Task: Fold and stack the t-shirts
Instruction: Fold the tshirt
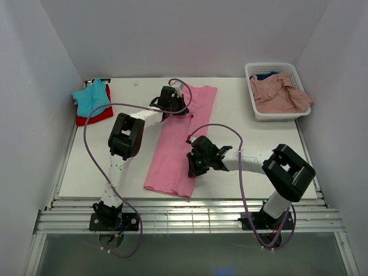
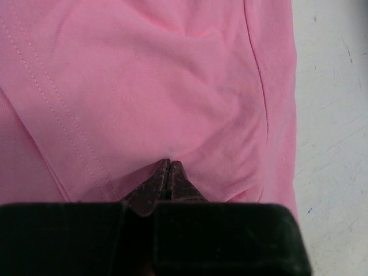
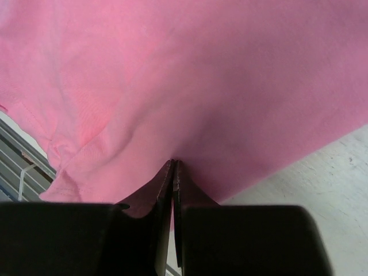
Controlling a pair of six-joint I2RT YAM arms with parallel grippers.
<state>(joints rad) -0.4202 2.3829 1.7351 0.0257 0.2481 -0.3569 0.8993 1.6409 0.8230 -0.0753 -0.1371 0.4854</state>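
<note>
Far left, at the back corner of the worktop (image 1: 247, 178): a teal t-shirt (image 1: 92, 96) resting on a red t-shirt (image 1: 103, 117), touching. Reads as a small stack of two shirts done, though only roughly squared.

Moving right, meets the left pincer (image 1: 170, 102) at the far end of the bright pink t-shirt (image 1: 172, 149). Shut tight, and seems to pinch a fold of the cloth, judging by creases running to the fingertips (image 2: 155, 187) in the left wrist view.

Lies as a long narrow strip from the far middle of the worktop down toward the near edge, apparently folded in lengthwise. Looks smooth and matte, stitched hems showing, soft enough to sag and wrinkle wherever lifted.

Next, the right pincer (image 1: 197, 164) at the strip's near right edge. Likewise closed with no gap, pink cloth gathered at its tips. Calls for a crosswise fold yet, then a move onto the stack.

Far right, in the white basket (image 1: 275, 117): a dusty salmon t-shirt (image 1: 282, 96) crumpled on top, a dark blue t-shirt (image 1: 265, 76) barely peeking out behind. Leaves those two unfolded, so roughly halfway at best.
</note>
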